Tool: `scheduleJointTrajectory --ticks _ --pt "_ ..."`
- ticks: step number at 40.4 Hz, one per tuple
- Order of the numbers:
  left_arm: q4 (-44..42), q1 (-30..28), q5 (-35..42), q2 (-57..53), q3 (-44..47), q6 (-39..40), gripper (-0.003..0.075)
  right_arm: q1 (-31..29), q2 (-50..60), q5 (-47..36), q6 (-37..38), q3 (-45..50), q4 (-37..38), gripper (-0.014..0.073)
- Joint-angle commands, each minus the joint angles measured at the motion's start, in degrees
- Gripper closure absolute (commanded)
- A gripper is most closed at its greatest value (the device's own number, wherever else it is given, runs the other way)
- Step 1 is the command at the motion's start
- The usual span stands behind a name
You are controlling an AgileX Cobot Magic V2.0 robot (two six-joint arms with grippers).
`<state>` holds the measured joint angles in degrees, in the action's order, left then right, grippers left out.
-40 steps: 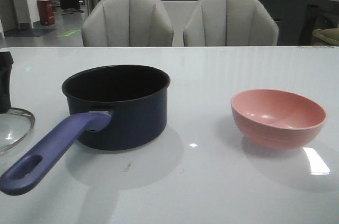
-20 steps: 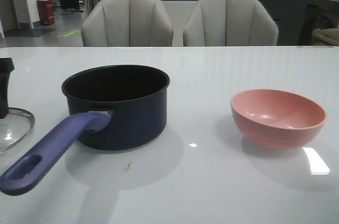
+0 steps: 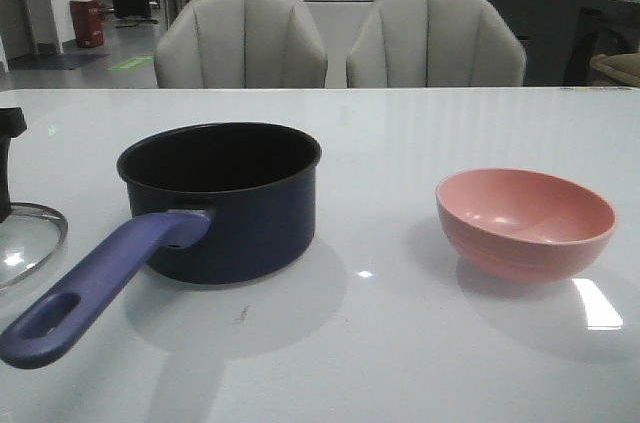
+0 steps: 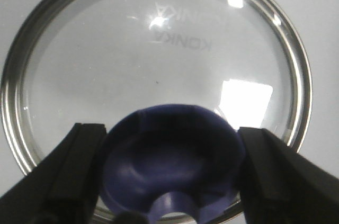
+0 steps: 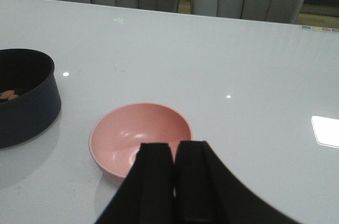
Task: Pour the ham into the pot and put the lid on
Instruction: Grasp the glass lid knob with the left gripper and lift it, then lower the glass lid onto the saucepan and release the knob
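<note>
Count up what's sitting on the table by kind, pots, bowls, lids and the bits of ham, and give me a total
Pots: 1, the navy pot
Bowls: 1, the pink bowl, empty
Lids: 1, the glass lid, with the left gripper closed on its knob
Ham pieces: 2 visible inside the pot; any more would be hidden by its wall
Total: 5

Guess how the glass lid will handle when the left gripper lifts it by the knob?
Likely rigid: the lid is domed glass in a metal rim. Probably fragile, so set it down gently. The knob looks smooth and flared between the left gripper fingers, so it may slip or tilt if pinched off-centre.
</note>
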<state>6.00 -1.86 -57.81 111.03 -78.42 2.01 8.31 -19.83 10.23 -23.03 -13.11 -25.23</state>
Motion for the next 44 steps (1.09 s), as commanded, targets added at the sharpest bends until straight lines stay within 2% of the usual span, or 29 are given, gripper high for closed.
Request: scheduleJointTrajectory --ticks 1,20,28,34,44 --pt "0.0 0.3 0.1 -2.7 -2.4 0.0 0.0388 0.0 -0.3 -4.5 -0.7 -1.5 -0.5 0.0449" --pt "0.0 0.3 -6.2 -4.4 -15.0 -1.2 0.0388 0.0 -0.3 -4.5 -0.7 -1.5 -0.5 0.0449" --pt "3.6 1.0 -8.0 -6.4 -22.9 -1.4 0.0388 0.0 -0.3 -4.5 -0.7 -1.5 -0.5 0.0449" --pt "4.4 5.4 -10.5 -6.5 -29.0 -2.9 0.0388 0.0 -0.3 -4.5 -0.7 -1.5 -0.5 0.0449" --pt "4.4 17.1 -10.2 -5.7 -30.2 -4.1 0.0388 0.0 -0.3 -4.5 -0.7 -1.5 -0.5 0.0449"
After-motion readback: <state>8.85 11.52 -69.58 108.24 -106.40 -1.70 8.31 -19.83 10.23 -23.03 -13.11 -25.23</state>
